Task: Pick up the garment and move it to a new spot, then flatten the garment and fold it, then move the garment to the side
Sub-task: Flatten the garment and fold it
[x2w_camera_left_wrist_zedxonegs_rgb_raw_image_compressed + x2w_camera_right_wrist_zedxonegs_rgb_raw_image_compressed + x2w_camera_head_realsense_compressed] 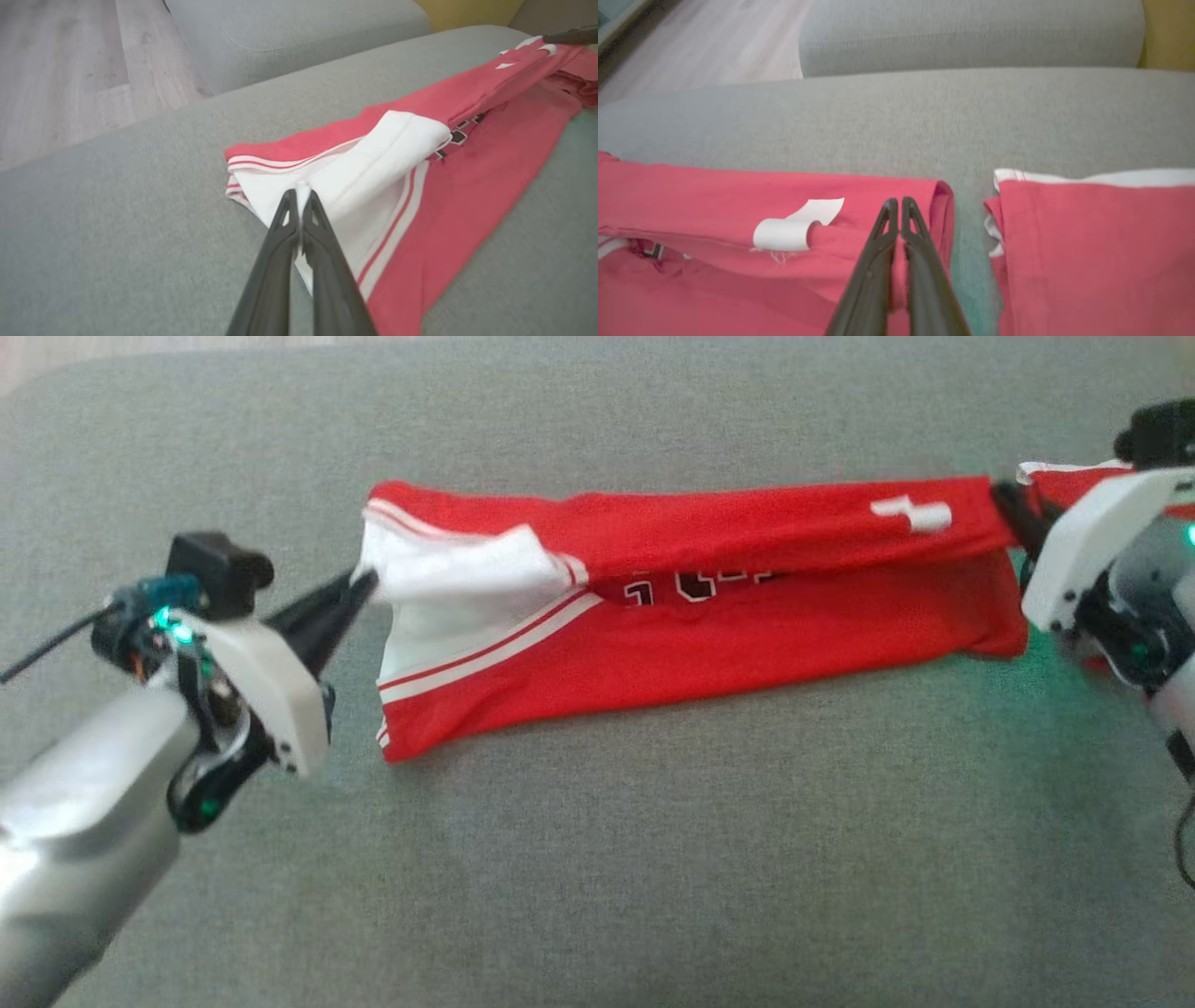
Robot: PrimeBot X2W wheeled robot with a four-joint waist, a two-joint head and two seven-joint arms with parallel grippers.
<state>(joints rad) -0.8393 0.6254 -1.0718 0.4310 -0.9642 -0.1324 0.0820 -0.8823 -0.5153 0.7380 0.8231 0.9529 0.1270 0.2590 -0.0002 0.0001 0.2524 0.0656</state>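
Observation:
The garment (709, 635) is red with white trim and dark lettering, and it is stretched out long across the grey cushion. My left gripper (366, 581) is shut on its white left end, and the left wrist view shows white cloth pinched between the tips of the left gripper (301, 192). My right gripper (999, 493) is shut on the red right end, just past a white label (784, 231). The fingers (878, 261) lie over a folded red edge. The garment's upper layer is lifted and doubled over the lower one.
The grey cushion (653, 859) stretches wide in front of the garment. A second red piece with a white edge (1087, 233) lies just right of my right gripper; I cannot tell whether it belongs to the same garment. Beyond are another grey cushion (289, 32) and wooden floor (60, 70).

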